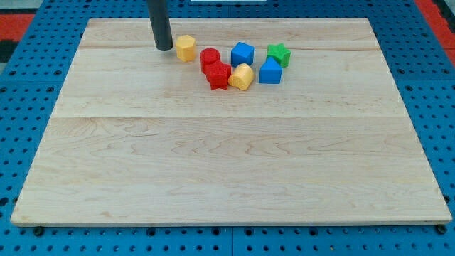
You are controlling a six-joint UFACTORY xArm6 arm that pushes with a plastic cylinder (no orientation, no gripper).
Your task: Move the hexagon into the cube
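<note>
My tip (164,48) rests on the board near the view's top, just left of a yellow hexagon block (185,48), with a small gap between them. To the right of the hexagon lie a red cylinder (209,58) and a red star (218,75). A blue cube (242,54) sits further right, beyond the red cylinder. A second yellow block (242,77), of rounded shape, touches the red star. Another blue block (270,72) and a green star (279,54) lie at the right end of the cluster.
The wooden board (227,163) lies on a blue pegboard table (21,107). All blocks cluster near the board's top edge.
</note>
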